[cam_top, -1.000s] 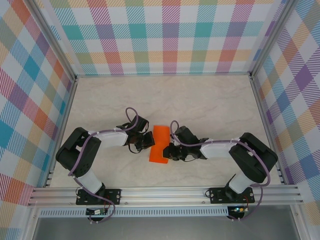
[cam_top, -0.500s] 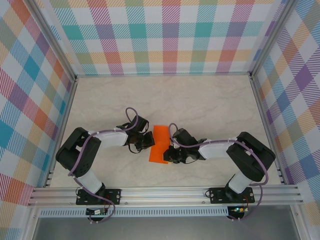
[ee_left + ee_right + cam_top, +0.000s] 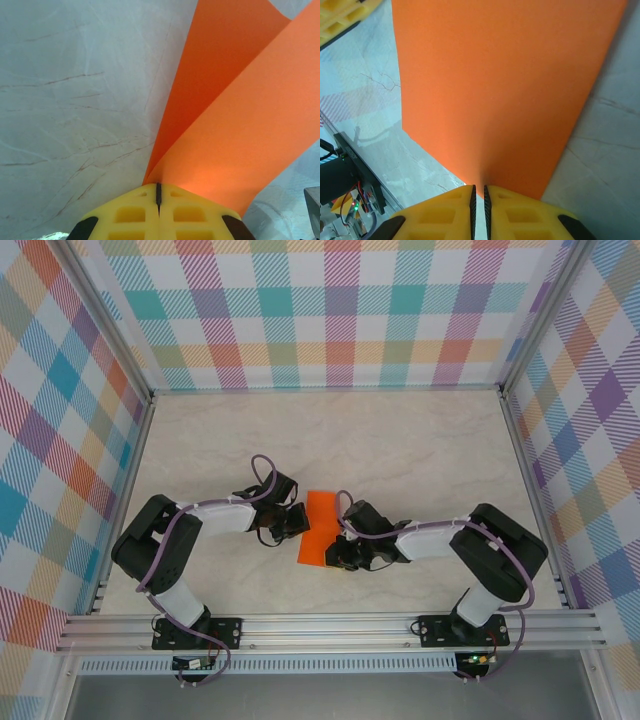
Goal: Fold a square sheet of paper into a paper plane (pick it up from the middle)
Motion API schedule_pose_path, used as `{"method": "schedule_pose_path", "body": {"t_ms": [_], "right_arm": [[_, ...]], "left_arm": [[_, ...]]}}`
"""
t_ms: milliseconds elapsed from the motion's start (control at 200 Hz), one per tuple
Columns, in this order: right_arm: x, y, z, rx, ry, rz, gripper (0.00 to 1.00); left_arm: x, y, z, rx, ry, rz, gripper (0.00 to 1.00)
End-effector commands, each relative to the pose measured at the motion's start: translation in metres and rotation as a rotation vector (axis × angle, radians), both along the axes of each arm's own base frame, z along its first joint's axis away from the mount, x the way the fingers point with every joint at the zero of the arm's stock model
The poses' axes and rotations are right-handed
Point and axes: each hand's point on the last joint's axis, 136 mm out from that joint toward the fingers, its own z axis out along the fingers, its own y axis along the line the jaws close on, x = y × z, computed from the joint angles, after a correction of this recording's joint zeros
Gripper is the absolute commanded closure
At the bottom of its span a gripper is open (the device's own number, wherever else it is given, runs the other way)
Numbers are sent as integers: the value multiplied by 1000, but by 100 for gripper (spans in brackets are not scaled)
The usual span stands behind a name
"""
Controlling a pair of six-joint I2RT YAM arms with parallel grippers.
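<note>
**Arm pose.** The left arm and right arm are both folded low over the table. Their elbows are turned outward and their forearms reach inward, so the two wrists face each other.

**Left gripper**. Its yellow fingers are pressed together with only a dark seam between them. They pinch the square sheet of paper at its edge. Two orange layers fan out directly ahead of the fingertips, up and to the right.

**Right gripper**. Its fingers stand nearly together with a thin slit between them. The paper narrows into that slit and spreads ahead of the tips as one flat panel, but it is not gripped there.

**Paper location.** In the top view the sheet sits between the left gripper and the right gripper, touching both.

**Obscured areas.**
- From above, the wrist housings and cables cover all the fingertips, and the right gripper overlaps the sheet's edge.
- Both wrist views cut off the paper's far end.
- It cannot be told whether the sheet rests on the table.
</note>
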Motion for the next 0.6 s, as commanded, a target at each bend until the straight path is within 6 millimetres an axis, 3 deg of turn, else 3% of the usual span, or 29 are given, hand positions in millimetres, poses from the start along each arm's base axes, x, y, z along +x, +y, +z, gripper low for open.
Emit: {"method": "schedule_pose_path", "body": {"t_ms": [0,110,215,345,595], "right_arm": [[-2,-6,6,-46,-23,11,84],[28,-4,46,9,-124,-38,83],[59,-10,67,90,-156,-108,82],[82,-13,65,93,-150,-122,82],[93,-11,38,32,-124,-71,82]], "left_arm": [[-32,33,-38,171,120,-4,100],[-33,34,-39,176,123,-9,100],[-33,34,-39,179,122,-8,100],[-35,34,-42,173,130,-12,100],[-39,37,-47,184,140,-9,100]]}}
